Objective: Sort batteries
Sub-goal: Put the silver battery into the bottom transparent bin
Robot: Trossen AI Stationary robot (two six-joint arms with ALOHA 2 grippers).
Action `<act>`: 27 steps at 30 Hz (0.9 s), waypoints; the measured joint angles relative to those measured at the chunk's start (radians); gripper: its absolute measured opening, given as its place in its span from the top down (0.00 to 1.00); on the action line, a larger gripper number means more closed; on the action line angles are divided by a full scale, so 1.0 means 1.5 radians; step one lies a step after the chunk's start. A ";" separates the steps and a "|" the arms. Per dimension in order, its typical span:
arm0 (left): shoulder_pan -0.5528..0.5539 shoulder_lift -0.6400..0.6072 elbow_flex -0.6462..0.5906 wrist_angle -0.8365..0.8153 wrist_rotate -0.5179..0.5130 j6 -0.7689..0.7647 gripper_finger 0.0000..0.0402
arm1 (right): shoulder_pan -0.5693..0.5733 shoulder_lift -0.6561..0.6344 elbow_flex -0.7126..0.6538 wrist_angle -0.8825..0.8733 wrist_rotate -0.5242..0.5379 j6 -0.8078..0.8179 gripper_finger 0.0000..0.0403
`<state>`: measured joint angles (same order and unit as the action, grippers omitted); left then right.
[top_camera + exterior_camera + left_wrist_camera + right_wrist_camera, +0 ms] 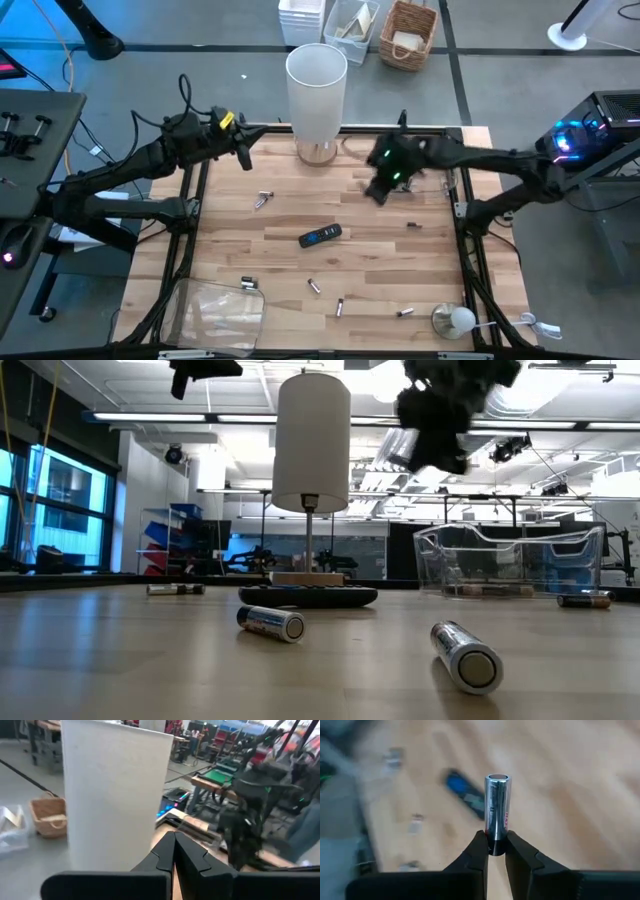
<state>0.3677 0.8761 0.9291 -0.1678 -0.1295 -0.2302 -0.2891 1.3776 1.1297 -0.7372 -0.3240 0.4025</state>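
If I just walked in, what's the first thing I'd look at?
Probably the tall white lamp standing at the far edge of the wooden table. Next, the right pincer, raised above the table, pinching a shiny silver battery that sticks straight out from its tips. Other batteries lie scattered around the black remote in the middle, and the left pincer waits shut beside the lamp.

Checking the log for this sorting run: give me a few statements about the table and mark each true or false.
1. The right gripper holds a battery. True.
2. The left gripper also holds a battery. False: its jaws are shut with nothing in them.
3. The lamp lies tipped over. False: it stands upright.
4. The black remote lies near the table's middle. True.
5. A clear bin sits at a table corner. True.
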 joint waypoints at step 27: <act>-0.085 -0.001 0.000 0.051 0.102 -0.119 1.00 | 0.371 0.566 0.467 0.495 0.027 -0.030 0.91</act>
<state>0.2401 0.8739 0.9291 -0.0910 0.0242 -0.4080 0.2676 2.2259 1.8302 0.0051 -0.2839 0.3579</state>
